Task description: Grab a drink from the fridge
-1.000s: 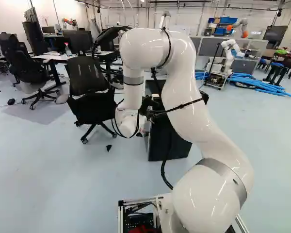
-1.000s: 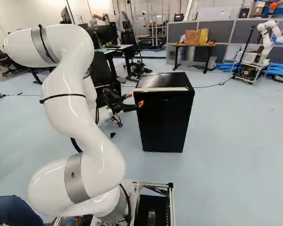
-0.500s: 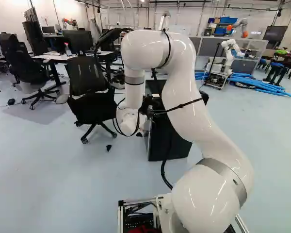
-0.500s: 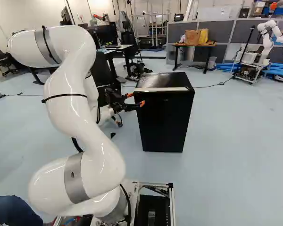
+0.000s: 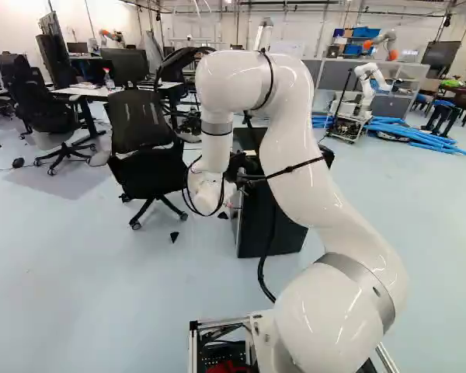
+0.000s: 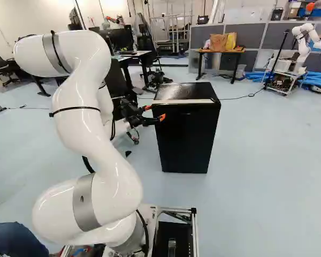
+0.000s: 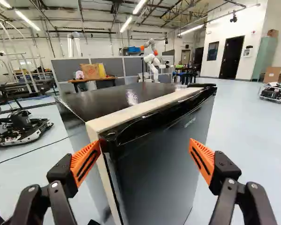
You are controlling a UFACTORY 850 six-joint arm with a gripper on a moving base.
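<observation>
The room was a large workshop with a smooth, pale blue floor. In the left base view, a black mesh office chair stood left of the bent, glossy white robot arm. Behind the arm's middle was a black, box-shaped mini fridge, partly hidden by it. Farther back, another robot, also white, stood beside a heap of blue tubes.

In the right base view, the fridge stood upright on the floor, right of the arm, with its shiny top and dark front showing. The black two-fingered gripper with orange pads reached toward its upper front corner on the side nearer the arm. Beyond the fridge, a brown paper bag and a yellow bag rested on a wooden-topped table.

In the wrist view, the gripper had its fingers spread wide apart, with the fridge ahead and its dark door spanning much of the gap. One orange pad was at the door's upper corner, by the cream strip along the cabinet's front edge; whether it touched could not be told. The other pad overlapped the far side of the door in that view.
</observation>
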